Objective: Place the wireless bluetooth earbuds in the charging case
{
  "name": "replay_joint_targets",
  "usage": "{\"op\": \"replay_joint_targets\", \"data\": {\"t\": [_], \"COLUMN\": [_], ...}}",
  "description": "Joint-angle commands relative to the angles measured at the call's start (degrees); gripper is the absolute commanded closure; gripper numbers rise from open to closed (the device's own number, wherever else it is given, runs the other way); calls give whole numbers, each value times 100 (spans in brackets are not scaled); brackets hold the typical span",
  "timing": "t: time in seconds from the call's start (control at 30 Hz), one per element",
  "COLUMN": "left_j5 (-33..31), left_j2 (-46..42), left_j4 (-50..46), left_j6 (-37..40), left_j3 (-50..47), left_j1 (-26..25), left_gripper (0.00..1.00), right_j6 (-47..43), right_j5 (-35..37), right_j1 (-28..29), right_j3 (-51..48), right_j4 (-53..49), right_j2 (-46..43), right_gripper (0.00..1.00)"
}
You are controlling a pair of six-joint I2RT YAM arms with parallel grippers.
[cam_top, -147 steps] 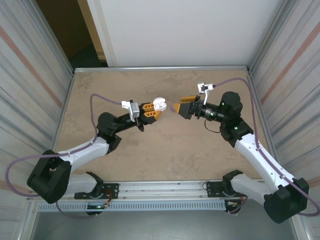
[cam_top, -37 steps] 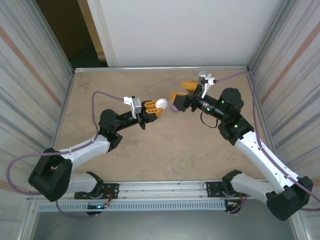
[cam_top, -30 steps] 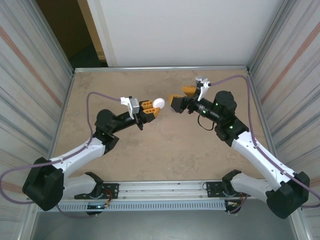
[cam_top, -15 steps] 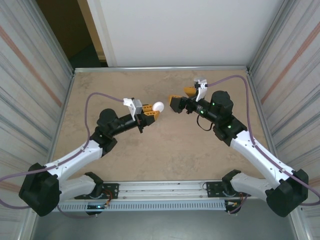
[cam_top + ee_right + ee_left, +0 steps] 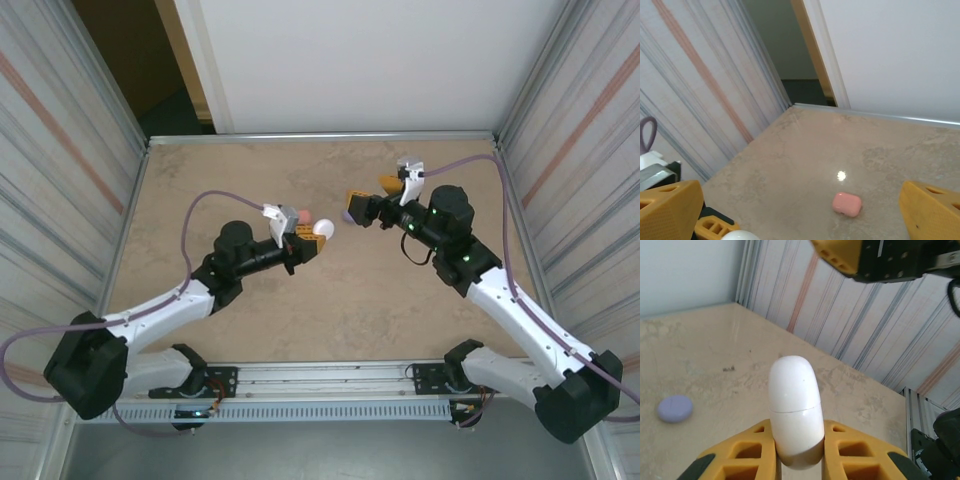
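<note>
While the left fingers (image 5: 850, 455) squeeze the bottom of the white case (image 5: 792, 405), the case stands straight up between them. One yellow finger presses on each side. Its round top pokes out past the tips. The lid is shut, and a thin line runs across the middle of the case.

Seen from above, the white case is up in the air over the middle of the counter (image 5: 300, 310).

The right fingers (image 5: 670, 210) are spread wide apart, with nothing between them. They hang just to the right of the white case and point at it, but they do not touch it. In the right wrist view, the top of the white case peeks in at the bottom edge. It is nearer to one finger than to the other.

A purple case (image 5: 675, 408) lies flat on the counter, far below the tips of the right fingers. A pink case (image 5: 847, 204) lies flat on the counter too, just left of the white case in the view from above.
</note>
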Motion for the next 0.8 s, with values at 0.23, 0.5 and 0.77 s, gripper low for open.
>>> {"op": "replay_joint_targets", "data": {"t": [0.23, 0.5, 0.77], "left_j5": [-23, 55, 82], "left_j2": [1146, 1807, 2341], "left_j4": [-335, -692, -773], "left_j6": [-469, -585, -802], "left_j3": [367, 721, 822], "left_j1": [-114, -132, -131], "left_gripper": [100, 100, 100], "right_j6": [-67, -50, -23], "right_j5": [89, 51, 46], "right_j1": [-307, -475, -588], "right_j3": [-157, -220, -275], "right_j4": [-147, -182, -211], "right_j2": [-343, -376, -418], "right_gripper": [1, 1, 1]}}
